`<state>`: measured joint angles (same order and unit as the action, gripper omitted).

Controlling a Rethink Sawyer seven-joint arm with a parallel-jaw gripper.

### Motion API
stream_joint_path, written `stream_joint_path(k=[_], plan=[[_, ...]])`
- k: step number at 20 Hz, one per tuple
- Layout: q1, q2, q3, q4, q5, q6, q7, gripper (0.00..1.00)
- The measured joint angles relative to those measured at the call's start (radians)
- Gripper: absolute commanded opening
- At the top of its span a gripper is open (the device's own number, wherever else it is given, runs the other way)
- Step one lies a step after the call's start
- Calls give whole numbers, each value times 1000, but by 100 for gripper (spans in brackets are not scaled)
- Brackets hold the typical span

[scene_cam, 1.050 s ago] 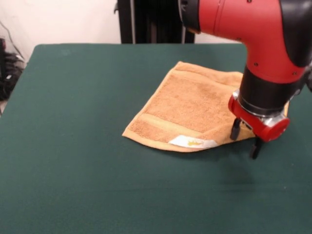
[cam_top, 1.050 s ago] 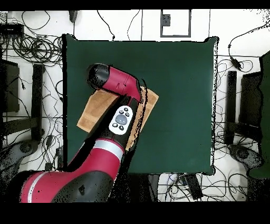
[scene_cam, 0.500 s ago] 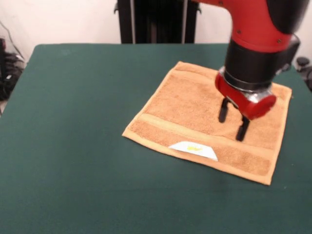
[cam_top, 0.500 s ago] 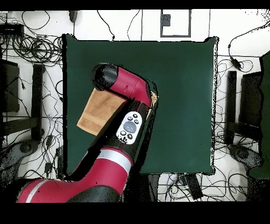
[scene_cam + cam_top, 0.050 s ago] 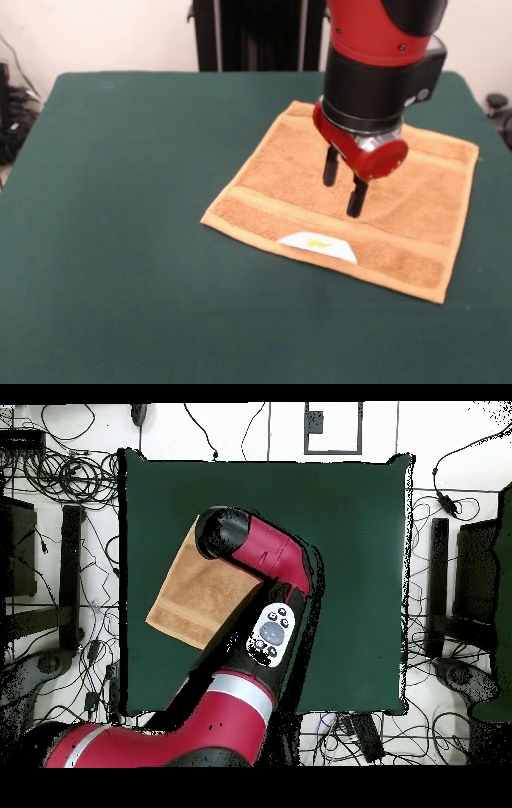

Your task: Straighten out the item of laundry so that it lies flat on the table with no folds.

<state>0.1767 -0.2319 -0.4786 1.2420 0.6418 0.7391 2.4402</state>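
Even, soft room light from above, no hard glare. The gripper [image 5: 345,186] drops only a faint, blurred shadow on the towel [image 5: 280,180] beneath it. The green table [image 5: 120,200] looks matte and evenly lit, near edge and far. The arm's red shell carries a mild sheen.

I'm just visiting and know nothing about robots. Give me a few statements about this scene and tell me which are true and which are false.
1. The towel lies spread open on the table. True.
2. The gripper is shut on a corner of the towel. False: it is open above the towel's middle and holds nothing.
3. A white label with a yellow mark shows at the towel's near edge. True.
4. The towel hangs over the table's edge. False: it lies wholly on the green top.
5. The towel is blue. False: it is tan-orange.
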Motion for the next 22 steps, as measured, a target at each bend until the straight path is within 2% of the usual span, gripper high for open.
stream_joint_path(k=[8, 13, 22], plan=[[20, -28, 0, 47, -48, 0, 0, 100], [36, -78, 0, 100, -113, 0, 0, 100], [2, -141, 21, 198, -178, -46, 0, 100]])
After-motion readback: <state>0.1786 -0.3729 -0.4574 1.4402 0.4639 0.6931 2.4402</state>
